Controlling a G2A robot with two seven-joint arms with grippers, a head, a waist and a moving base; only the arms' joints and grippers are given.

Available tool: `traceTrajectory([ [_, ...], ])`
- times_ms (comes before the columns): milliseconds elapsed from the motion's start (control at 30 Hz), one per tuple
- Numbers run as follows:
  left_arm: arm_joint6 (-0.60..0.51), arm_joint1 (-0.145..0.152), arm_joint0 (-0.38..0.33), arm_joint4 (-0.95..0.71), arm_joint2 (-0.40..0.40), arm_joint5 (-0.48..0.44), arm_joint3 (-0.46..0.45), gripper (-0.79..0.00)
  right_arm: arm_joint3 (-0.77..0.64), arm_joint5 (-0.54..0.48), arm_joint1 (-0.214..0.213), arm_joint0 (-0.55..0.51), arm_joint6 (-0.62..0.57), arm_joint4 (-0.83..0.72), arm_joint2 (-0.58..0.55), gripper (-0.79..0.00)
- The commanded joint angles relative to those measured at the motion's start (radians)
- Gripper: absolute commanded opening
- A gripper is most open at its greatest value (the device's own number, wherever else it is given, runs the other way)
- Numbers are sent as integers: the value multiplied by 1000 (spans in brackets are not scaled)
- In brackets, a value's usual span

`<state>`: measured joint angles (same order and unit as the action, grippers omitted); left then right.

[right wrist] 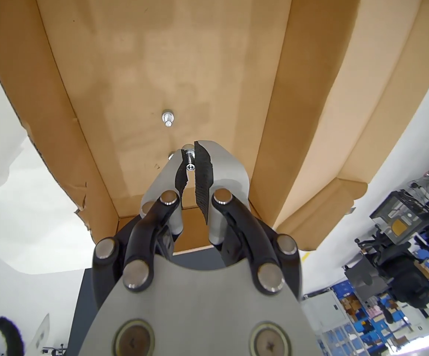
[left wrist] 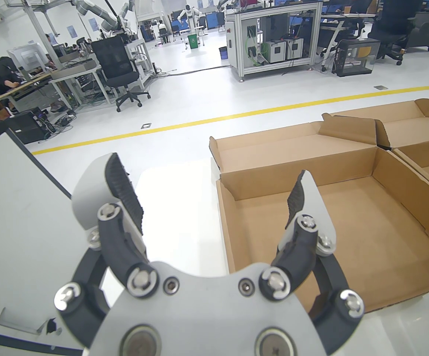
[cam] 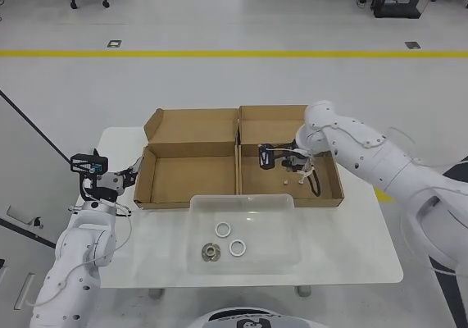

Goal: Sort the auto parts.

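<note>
Pale workshop floor with a yellow line (cam: 217, 53) lies behind the white desk (cam: 356, 254), on which two open cardboard boxes sit side by side, touching along their shared wall, lids folded back away from the robot. Just in front of them stands a clear tray (cam: 279, 246), holding two white rings (cam: 224, 230) and a round metal part (cam: 210, 251), all close together in the tray's left half. The right pincer (right wrist: 190, 151) is down inside the right box (cam: 254, 187), its fingers nearly closed on a small screw (right wrist: 189, 160) pinched at the very tips, threads showing between the black pads. A loose bolt (right wrist: 167, 117) lies on the cardboard floor just beyond the fingertips, apart from them, and another small metal piece peeks out beside one finger, mostly hidden. The left pincer (left wrist: 209, 172) hangs with its fingers spread wide, above the desk just outside the left wall of the left box (left wrist: 348, 224). Seen from above, the right arm bends in over the right box from the desk's right side, while the left arm stands at the desk's left edge.
</note>
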<state>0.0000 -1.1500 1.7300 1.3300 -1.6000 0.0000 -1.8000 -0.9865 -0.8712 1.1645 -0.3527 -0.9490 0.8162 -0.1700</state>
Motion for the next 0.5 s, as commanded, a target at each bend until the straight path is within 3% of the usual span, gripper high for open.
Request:
traceTrajectory([
  [0, 0, 0, 0, 0, 0, 0, 0, 0, 34, -5, 20, -3, 5, 2, 0, -785],
  [467, 0, 0, 0, 0, 0, 0, 0, 0, 214, -43, 126, -23, 52, 26, 0, -785],
])
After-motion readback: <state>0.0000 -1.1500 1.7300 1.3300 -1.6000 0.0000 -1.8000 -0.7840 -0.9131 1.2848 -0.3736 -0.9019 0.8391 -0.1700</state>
